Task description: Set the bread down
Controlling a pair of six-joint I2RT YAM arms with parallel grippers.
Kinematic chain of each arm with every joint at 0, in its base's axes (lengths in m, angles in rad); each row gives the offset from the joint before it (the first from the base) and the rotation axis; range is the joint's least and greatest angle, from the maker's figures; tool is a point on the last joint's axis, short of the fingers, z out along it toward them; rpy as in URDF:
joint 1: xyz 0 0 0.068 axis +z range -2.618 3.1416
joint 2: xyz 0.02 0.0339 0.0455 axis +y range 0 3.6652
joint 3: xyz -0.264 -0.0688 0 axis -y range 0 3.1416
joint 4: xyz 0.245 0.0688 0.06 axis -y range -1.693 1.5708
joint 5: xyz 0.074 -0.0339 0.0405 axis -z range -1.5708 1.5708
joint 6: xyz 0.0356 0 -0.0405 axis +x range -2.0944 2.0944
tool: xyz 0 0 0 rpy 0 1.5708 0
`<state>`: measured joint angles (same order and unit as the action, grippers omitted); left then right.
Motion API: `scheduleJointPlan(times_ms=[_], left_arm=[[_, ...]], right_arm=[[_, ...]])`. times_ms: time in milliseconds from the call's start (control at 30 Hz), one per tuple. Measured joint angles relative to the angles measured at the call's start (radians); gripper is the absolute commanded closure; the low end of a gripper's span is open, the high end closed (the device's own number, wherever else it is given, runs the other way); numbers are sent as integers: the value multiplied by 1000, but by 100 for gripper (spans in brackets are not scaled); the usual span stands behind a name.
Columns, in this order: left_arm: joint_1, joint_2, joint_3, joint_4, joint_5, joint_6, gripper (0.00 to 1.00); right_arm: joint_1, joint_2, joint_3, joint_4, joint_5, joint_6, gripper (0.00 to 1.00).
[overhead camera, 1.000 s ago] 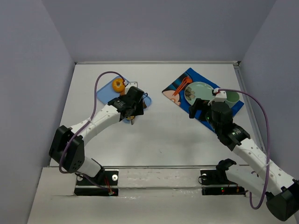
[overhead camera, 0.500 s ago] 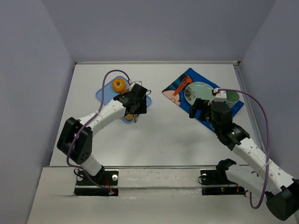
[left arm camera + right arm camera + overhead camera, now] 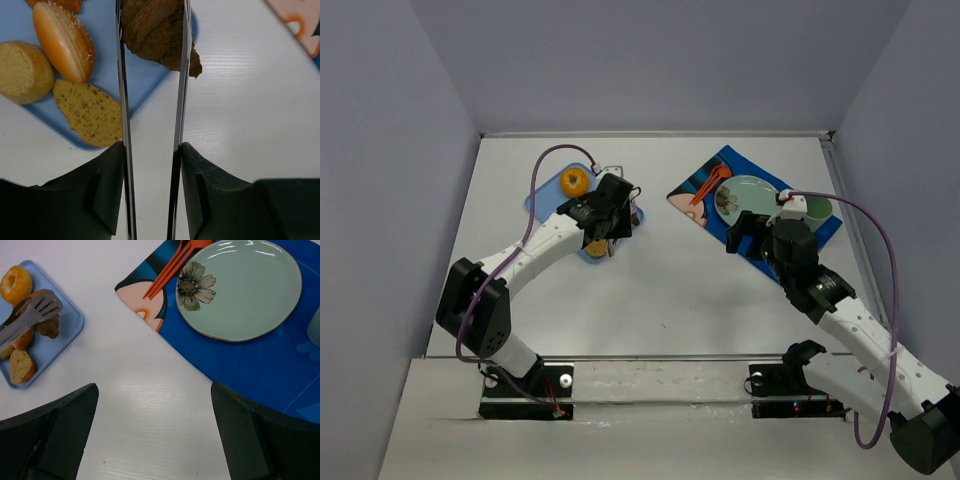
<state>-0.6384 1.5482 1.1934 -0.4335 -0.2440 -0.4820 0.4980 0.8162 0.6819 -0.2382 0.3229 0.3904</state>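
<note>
Bread here means the dark croissant (image 3: 157, 30), which sits between the two blades of the metal tongs (image 3: 122, 125) over the near-right corner of the blue tray (image 3: 145, 80), toward the far left of the bench. One of its tips pokes past the tray's edge. The left gripper (image 3: 152, 147) is clamped on the tongs, squeezing them in against the pastry; we cannot tell whether the croissant is off the tray yet. The right gripper (image 3: 152, 430) hangs spread wide and holds nothing. We judge the main risk to be the hold itself. The blades are thin and smooth and the crust is flaky, so the croissant could twist or slide out on the way across bare bench to the green plate (image 3: 250, 285) near the far right corner. Squeezing harder could crush it. The left wrist view shows the pinch and the neighbours, a seeded bun (image 3: 62, 37) and a flat slice (image 3: 87, 112). The right wrist and top external views both show the plate, its placemat (image 3: 270, 375) and the orange fork (image 3: 170, 265).
</note>
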Motion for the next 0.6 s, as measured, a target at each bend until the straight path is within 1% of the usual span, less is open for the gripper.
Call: scheduleJointPlan(times_ms=[133, 300, 367, 467, 600], left_arm=[[-2, -49, 18, 72, 40, 14, 68], [-27, -18, 117, 202, 151, 69, 66], [-47, 44, 196, 228, 196, 92, 65], [-89, 196, 348, 298, 269, 132, 62], [-140, 388, 506, 307, 344, 174, 59]], right_arm=[[0, -26, -12, -2, 14, 9, 0], [0, -72, -18, 7, 42, 19, 0], [0, -89, -25, 6, 50, 22, 0], [0, -98, -27, 6, 63, 26, 0], [0, -111, -29, 7, 71, 26, 0]])
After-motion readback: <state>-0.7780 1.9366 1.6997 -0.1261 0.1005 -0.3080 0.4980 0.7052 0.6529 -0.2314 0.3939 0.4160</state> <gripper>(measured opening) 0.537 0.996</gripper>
